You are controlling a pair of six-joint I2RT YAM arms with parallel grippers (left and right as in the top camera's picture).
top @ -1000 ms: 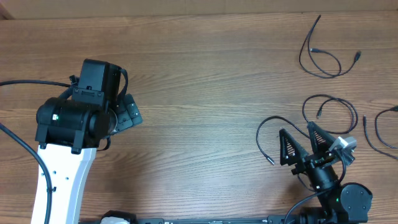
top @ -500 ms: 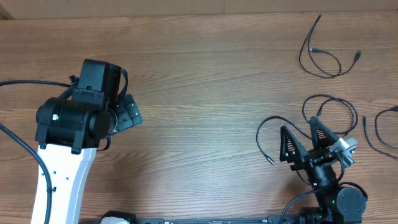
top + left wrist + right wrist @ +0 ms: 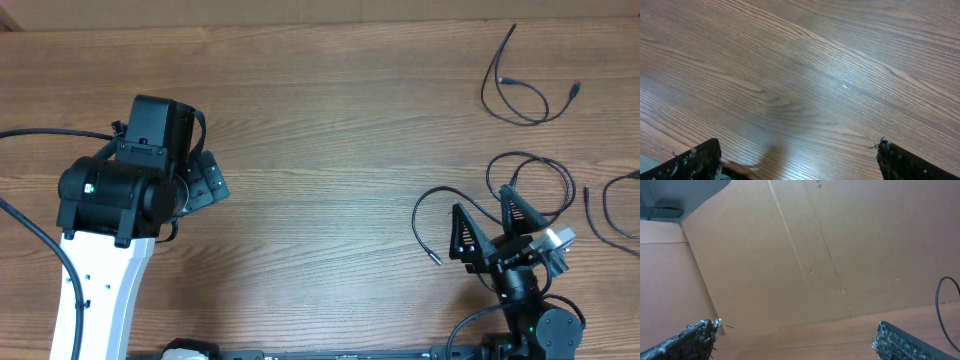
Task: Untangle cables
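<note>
Overhead showed me the cables all at the right end of the table: one near the far right corner, a loop midway along the right edge, a strand running off that edge, and an arc toward the near edge. The right gripper hung over the gap between the arc and the loop with its jaws spread wide and nothing in them. It hid the spot where those two cords might cross, so I could not tell if they were tangled. The left gripper sat well apart toward the left end, equally spread and empty, and its wrist view gave only bare wood between the fingers. The right wrist camera was tilted up at a cardboard wall, with one curve of cord at the frame's right side. I judged these cords light, limp and thin. They would slide and drag their neighbours if pulled fast, and a flat strand is hard to pinch off wood. I would have taken hold near a plug end, or at the top of a raised curve, and drawn it out slowly.
</note>
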